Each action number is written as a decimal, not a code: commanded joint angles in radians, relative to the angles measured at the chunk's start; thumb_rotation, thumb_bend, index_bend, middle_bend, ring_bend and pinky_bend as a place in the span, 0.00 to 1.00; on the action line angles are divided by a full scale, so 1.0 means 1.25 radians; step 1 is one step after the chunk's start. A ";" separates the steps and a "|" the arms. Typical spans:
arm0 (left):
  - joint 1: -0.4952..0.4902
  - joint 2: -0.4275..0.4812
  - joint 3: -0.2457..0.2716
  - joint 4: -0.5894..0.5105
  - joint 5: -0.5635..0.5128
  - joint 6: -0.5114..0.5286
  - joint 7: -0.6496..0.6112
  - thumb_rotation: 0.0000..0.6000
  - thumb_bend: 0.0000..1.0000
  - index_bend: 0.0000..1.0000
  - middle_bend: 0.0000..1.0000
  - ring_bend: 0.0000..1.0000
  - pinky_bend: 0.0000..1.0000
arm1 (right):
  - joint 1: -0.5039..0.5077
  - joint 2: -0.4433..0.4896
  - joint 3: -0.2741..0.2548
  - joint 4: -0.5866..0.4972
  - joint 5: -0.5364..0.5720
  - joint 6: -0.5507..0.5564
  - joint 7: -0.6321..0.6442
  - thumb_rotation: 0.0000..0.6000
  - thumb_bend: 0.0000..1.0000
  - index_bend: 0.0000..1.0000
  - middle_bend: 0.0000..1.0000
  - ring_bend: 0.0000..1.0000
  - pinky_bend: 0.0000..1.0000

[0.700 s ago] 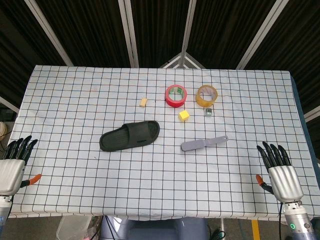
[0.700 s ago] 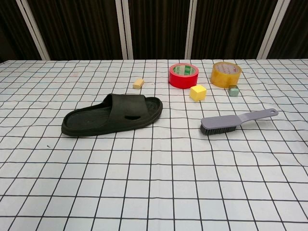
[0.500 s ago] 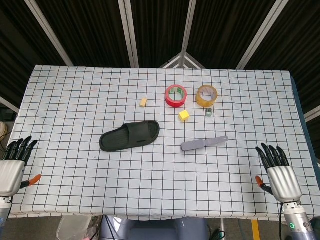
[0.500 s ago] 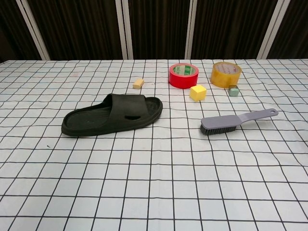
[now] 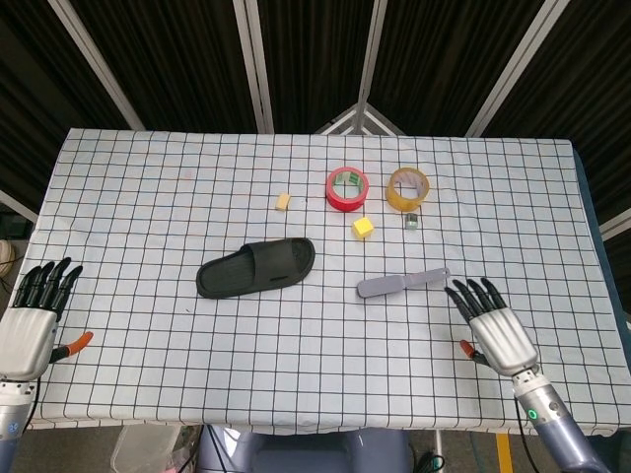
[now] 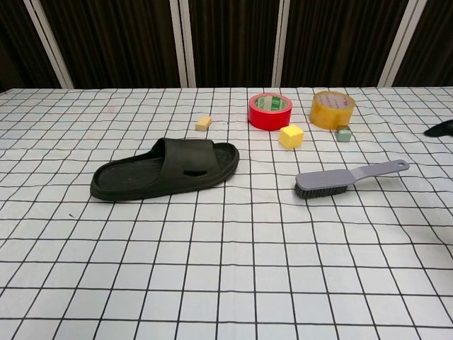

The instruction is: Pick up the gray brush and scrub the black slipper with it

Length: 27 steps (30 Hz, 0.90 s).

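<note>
The gray brush (image 5: 400, 284) (image 6: 348, 178) lies flat on the checked table, bristles down, handle pointing right. The black slipper (image 5: 256, 268) (image 6: 165, 168) lies left of it, sole down. My right hand (image 5: 490, 324) hovers open, fingers spread, just right of and nearer than the brush handle, not touching it; only a dark fingertip (image 6: 440, 128) shows at the chest view's right edge. My left hand (image 5: 35, 315) is open at the table's near left edge, far from both objects.
Behind the brush stand a red tape roll (image 5: 347, 188), a yellowish tape roll (image 5: 408, 188), a yellow cube (image 5: 363, 228), a small grey-green block (image 5: 412, 222) and a tan block (image 5: 283, 202). The table's right edge (image 5: 592, 256) is close to my right hand.
My right hand has moved left and forward over the table toward the brush handle. My left hand has shifted slightly. Brush and slipper have not moved.
</note>
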 commanded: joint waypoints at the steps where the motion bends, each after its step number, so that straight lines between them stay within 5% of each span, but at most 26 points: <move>1: 0.000 -0.006 -0.004 0.009 0.002 0.008 -0.007 1.00 0.07 0.00 0.00 0.00 0.07 | 0.078 -0.052 0.025 0.029 0.048 -0.111 -0.046 1.00 0.35 0.06 0.10 0.00 0.00; 13: -0.001 -0.001 -0.006 0.004 -0.040 -0.024 0.020 1.00 0.07 0.00 0.00 0.00 0.07 | 0.188 -0.122 0.072 0.111 0.127 -0.236 -0.071 1.00 0.35 0.17 0.14 0.03 0.00; 27: -0.005 -0.001 -0.011 0.003 -0.054 -0.031 0.025 1.00 0.07 0.00 0.00 0.00 0.07 | 0.248 -0.133 0.076 0.113 0.156 -0.274 -0.104 1.00 0.43 0.19 0.15 0.04 0.00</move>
